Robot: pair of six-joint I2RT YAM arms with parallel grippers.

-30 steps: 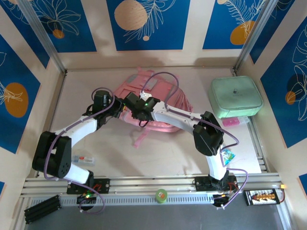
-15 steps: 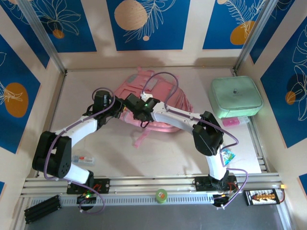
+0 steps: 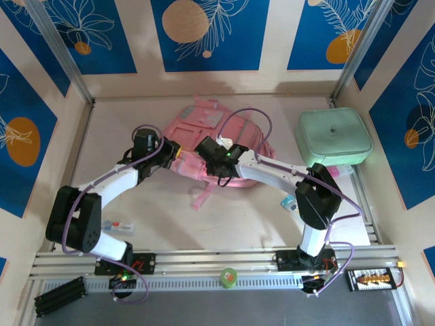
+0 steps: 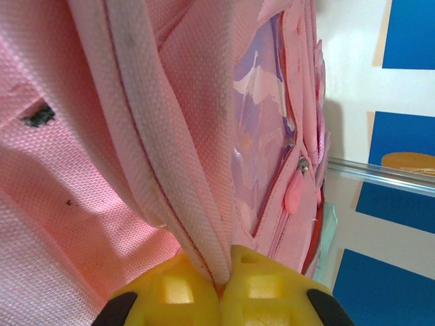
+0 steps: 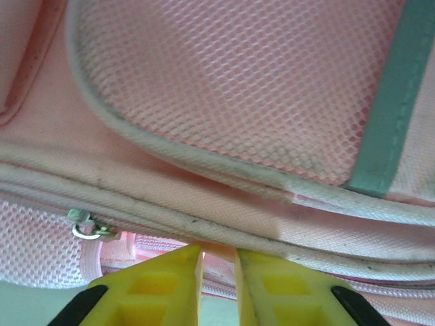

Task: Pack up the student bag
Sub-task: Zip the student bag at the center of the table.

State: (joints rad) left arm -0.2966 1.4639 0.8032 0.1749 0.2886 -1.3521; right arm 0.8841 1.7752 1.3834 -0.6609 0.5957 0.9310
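Student bag point(image 3: 204, 122) between the hands, left hand point(image 4: 223, 263) clenched on its seam, right hand point(image 5: 219, 257) open at its edge

Matt woven pink cloth of the student bag point(image 3: 194, 129) (mesh on one pocket point(image 5: 238, 81)), metal zip pull point(image 5: 85, 227).

1. Lying flat at the far right of the table point(image 3: 238, 224): mint-green zip case point(image 3: 335, 138), rounded-square, small pull on top.
2. Touching its near edge: flat pink item point(image 3: 331, 174), partly tucked under.
3. Nearer, well apart from the case: small pale-blue item point(image 3: 290, 202), too small to tell.
4. At the near left of the table: thin light-coloured stick-like item point(image 3: 119, 227).
5. Resting on the front rail point(image 3: 204, 261): green tape roll point(image 3: 228, 276).
6. Below the rail: black block point(image 3: 60, 295) at left, black-and-orange board point(image 3: 371, 278) at right.
7. Enclosing it all: blue wall panels point(image 3: 204, 34) with white leaves and orange discs.
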